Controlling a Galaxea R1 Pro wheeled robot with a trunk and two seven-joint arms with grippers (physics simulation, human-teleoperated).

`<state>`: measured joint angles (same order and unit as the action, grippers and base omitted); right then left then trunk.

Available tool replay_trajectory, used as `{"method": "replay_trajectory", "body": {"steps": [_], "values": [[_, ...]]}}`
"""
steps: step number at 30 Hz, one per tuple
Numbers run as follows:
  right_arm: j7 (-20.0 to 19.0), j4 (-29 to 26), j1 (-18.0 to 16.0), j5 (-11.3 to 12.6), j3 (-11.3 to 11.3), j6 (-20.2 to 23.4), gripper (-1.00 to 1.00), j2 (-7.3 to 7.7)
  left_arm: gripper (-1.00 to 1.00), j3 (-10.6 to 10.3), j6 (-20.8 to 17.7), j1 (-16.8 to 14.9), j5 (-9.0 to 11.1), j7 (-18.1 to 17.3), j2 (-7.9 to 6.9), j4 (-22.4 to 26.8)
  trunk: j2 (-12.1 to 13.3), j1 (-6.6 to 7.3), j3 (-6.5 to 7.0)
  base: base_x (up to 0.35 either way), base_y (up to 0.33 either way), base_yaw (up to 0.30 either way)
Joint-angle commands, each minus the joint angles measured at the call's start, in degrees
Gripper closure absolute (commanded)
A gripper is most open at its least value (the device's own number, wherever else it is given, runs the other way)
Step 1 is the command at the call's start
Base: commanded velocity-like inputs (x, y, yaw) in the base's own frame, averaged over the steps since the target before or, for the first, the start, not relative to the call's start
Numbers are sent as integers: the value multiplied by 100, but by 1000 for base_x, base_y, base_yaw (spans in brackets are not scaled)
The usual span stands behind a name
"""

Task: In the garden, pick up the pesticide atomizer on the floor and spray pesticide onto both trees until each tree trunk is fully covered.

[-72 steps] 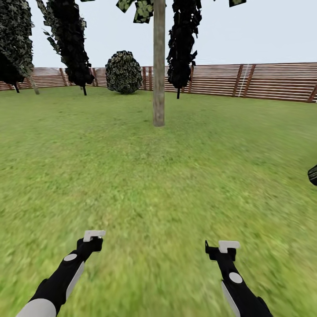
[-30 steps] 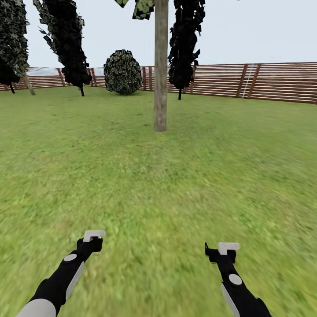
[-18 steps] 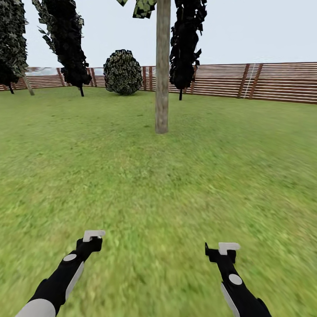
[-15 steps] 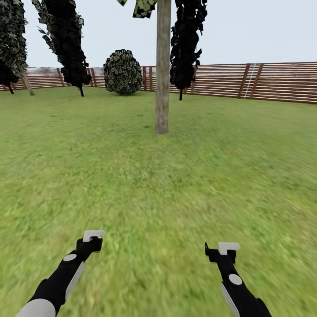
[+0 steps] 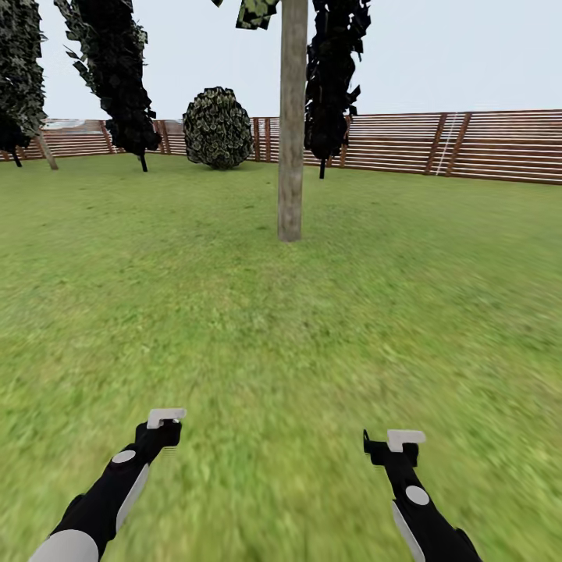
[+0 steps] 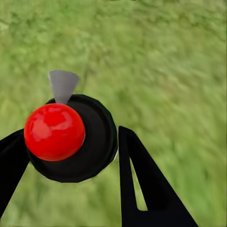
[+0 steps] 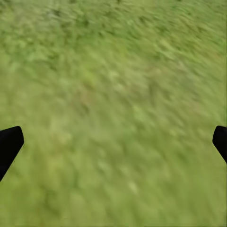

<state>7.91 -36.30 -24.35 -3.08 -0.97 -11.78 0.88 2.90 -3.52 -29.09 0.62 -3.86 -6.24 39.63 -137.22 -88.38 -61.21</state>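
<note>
Left gripper (image 5: 161, 424) is closed around the pesticide atomizer (image 6: 94, 142). The bottle is seen from above, a black round body with a red ball (image 6: 54, 131) on top and a grey nozzle (image 6: 63, 85) pointing forward. It is carried low over the floor (image 5: 281, 328), likely for transit. Its contents are hidden. Right gripper (image 7: 113, 142) is spread wide with nothing between the fingers. The tree trunk (image 5: 292, 140) stands well ahead, in the middle of the lawn, and shows no white specks. Spraying has not begun.

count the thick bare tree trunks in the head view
1. The tree trunk stands upright on the lawn straight ahead, in front of the wooden fence. A second may lie outside the picture.
</note>
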Motion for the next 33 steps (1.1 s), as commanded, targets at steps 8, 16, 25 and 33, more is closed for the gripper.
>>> {"method": "replay_trajectory", "body": {"steps": [8, 16, 25, 33], "values": [[-4, 0, -3, 0, 2, 8, -100, 0, 100, 0, 0, 1, 0, 0, 0, 1, 0, 0, 0, 339, 16, 0], [-9, 0, 0, 0, 3, 9, -100, 0, 100, 0, 0, 0, 0, 0, 0, 1, 0, 0, 0, 339, 0, 0], [-9, 8, 0, -1, 3, 9, -100, 0, 100, 0, 0, 2, 0, 0, 0, 2, 0, 0, 0, 339, 0, 0], [-9, 9, -2, -5, 1, 9, -100, 0, 100, 0, 0, 0, 0, 0, 0, 9, 0, 0, 0, 339, 0, 0]]}}
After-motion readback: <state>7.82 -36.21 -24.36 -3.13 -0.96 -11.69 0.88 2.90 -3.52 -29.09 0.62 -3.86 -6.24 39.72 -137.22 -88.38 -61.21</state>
